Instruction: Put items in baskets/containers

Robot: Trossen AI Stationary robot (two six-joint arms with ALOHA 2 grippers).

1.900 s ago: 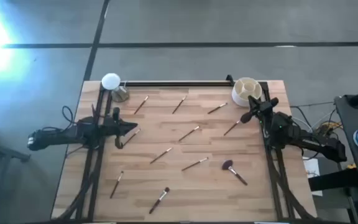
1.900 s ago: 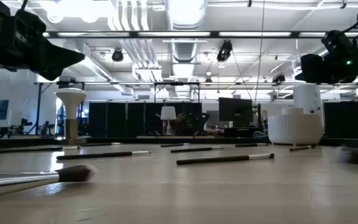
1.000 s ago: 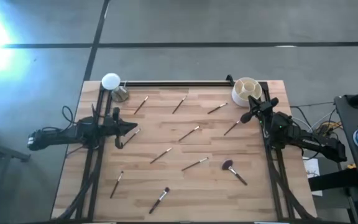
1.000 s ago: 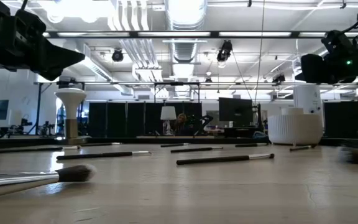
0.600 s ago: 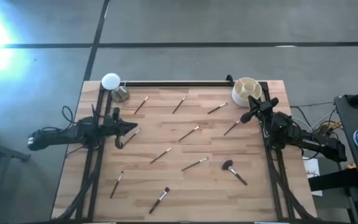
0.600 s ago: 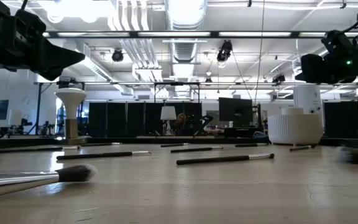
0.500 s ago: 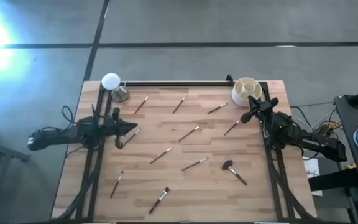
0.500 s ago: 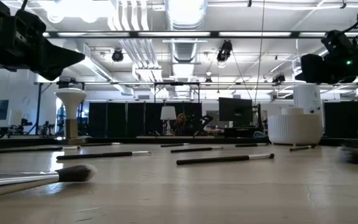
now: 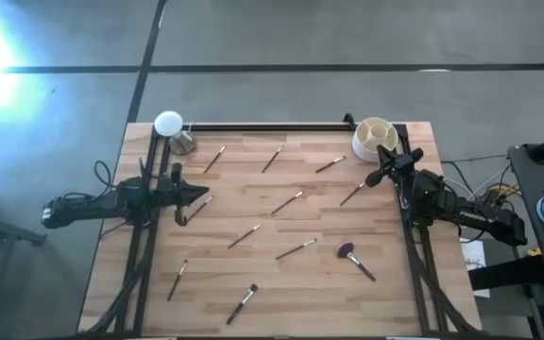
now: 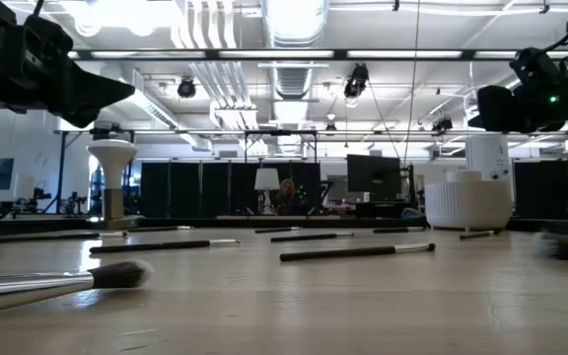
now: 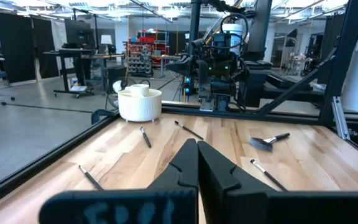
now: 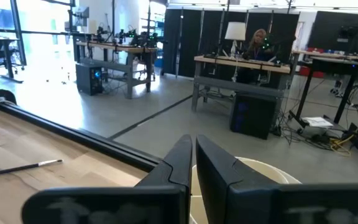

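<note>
Several thin makeup brushes lie flat and scattered on the wooden table, such as one in the middle (image 9: 287, 202) and one by the near edge (image 9: 243, 302). A brush with a wide fluffy head (image 9: 355, 262) lies toward the right. The round cream-white cup (image 9: 374, 139) (image 11: 139, 103) stands at the far right corner. My left gripper (image 9: 202, 195) (image 11: 196, 144) hovers shut over the table's left side, just beside a short brush (image 9: 195, 208). My right gripper (image 9: 397, 159) (image 12: 191, 139) is shut in the air just near of the cup (image 12: 260, 169). Neither holds anything.
A flat white disc on a brass-coloured stand (image 9: 169, 124) (image 10: 112, 182) stands at the far left corner. A dark rail (image 9: 263, 126) runs along the far edge. Bare wood lies between the brushes. A person (image 12: 257, 42) sits at a desk far behind the table.
</note>
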